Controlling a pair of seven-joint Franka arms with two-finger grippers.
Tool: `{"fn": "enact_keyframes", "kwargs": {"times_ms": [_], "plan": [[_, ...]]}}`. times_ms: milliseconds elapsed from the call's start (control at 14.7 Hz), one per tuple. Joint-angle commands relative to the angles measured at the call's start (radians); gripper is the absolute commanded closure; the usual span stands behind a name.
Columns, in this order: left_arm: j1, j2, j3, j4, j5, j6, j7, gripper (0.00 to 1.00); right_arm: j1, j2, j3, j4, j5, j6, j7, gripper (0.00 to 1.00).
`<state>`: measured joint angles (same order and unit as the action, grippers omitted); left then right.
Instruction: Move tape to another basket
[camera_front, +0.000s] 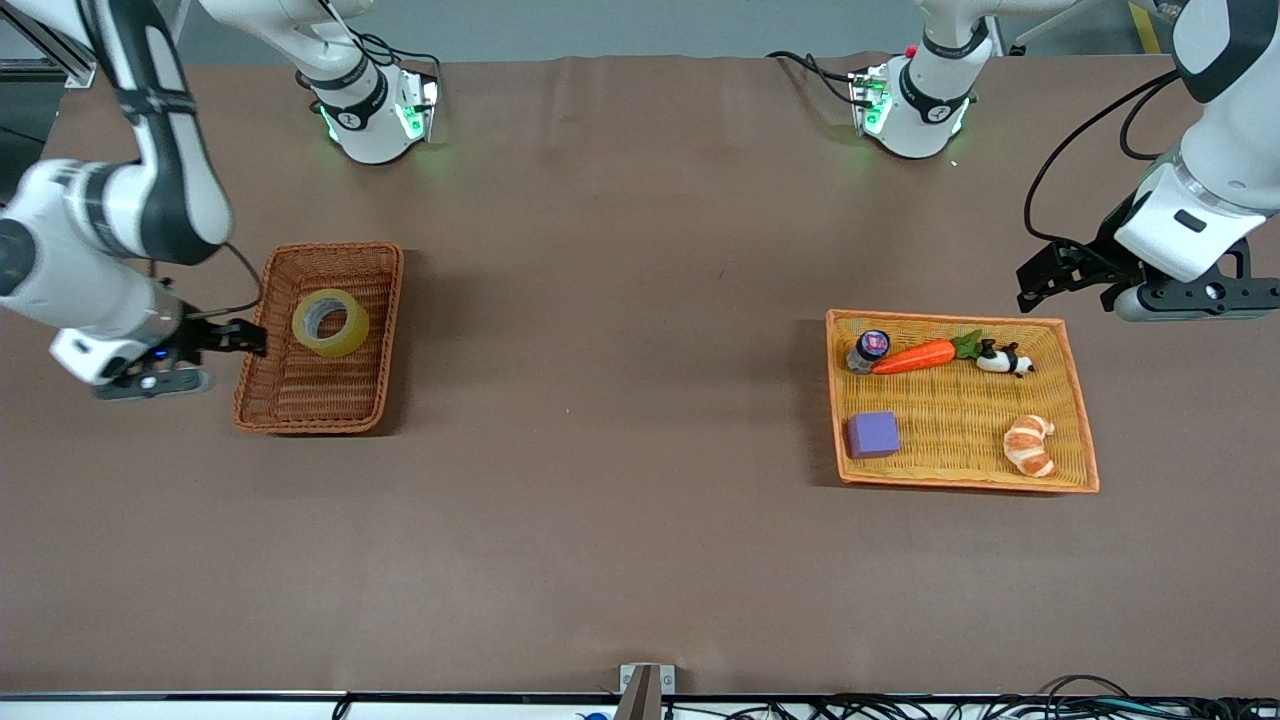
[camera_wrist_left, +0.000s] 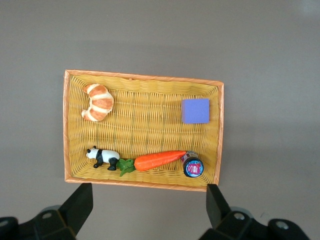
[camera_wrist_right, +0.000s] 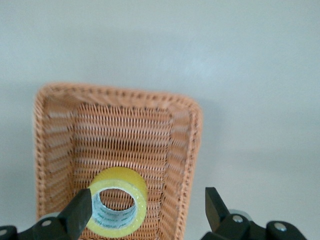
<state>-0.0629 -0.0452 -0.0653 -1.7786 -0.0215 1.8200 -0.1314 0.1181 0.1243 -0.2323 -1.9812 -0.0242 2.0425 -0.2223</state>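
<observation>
R gripper is moving off by the outer wall of the basket, twd the right arm's end of the table; fingers spread wide, nothing between them. In the right wrist view one fingertip sits right by the tape, the other is out past the basket's side wall.

Tape lies in the reddish-brown basket, in the half farther from the front cam, propped a bit on its edge so the grey core faces up and out. Not gripped, nothing else in there w/ it.

L gripper is up over bare table just by the farther edge of the yellow tray, jaws wide apart, empty; that arm waits. Tray sits well apart from the basket, at the left arm's end, and holds a carrot, a small jar, a panda toy, a purple block and a croissant.

Step in hand, as I read it: withdrawal after the release; tape already let go in the basket. Next move prob takes the R gripper further away to the side, open and empty, leaving the tape in the basket. Risk: finger catching the wicker wall, or tape rolling since it's tilted.
</observation>
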Motion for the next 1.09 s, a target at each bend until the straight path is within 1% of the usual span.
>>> {"fn": "enact_keyframes", "kwargs": {"times_ms": [0,136,205,341,409,477,614,750,886,955,1023], "plan": [[-0.002,0.004,-0.004,0.022,0.022,-0.025,-0.011,0.0,-0.017,-0.006,0.004,0.175,0.006,-0.189,0.008,0.0],[-0.003,0.007,-0.004,0.027,0.022,-0.025,-0.011,0.0,-0.018,-0.04,0.005,0.275,0.006,-0.33,0.009,0.0],[-0.003,0.007,-0.004,0.025,0.022,-0.025,-0.011,0.0,-0.018,-0.069,0.007,0.291,0.006,-0.364,0.024,0.0],[-0.003,0.007,-0.004,0.025,0.022,-0.027,-0.011,0.0,-0.018,-0.153,0.016,0.283,0.003,-0.43,0.131,0.0],[-0.005,0.007,-0.004,0.025,0.023,-0.027,-0.011,0.0,-0.02,-0.182,0.025,0.282,0.001,-0.447,0.142,0.0],[-0.006,0.007,-0.004,0.025,0.023,-0.027,-0.013,0.0,-0.034,-0.195,0.042,0.286,-0.002,-0.456,0.143,0.0],[-0.012,0.008,-0.004,0.027,0.023,-0.027,-0.013,0.0,-0.083,-0.235,0.096,0.289,-0.005,-0.493,0.152,0.0],[-0.005,0.008,-0.005,0.025,0.023,-0.028,-0.011,0.0,-0.074,-0.232,0.084,0.31,-0.008,-0.505,0.152,0.0],[-0.003,0.008,-0.004,0.024,0.023,-0.028,-0.01,0.0,-0.069,-0.183,0.076,0.404,0.001,-0.548,0.152,0.0],[-0.002,0.008,-0.004,0.024,0.023,-0.028,-0.005,0.0,-0.066,-0.155,0.077,0.436,0.003,-0.565,0.152,0.0],[0.0,0.008,-0.002,0.025,0.023,-0.028,0.002,0.0,-0.063,-0.147,0.076,0.456,0.001,-0.565,0.153,0.0]]}}
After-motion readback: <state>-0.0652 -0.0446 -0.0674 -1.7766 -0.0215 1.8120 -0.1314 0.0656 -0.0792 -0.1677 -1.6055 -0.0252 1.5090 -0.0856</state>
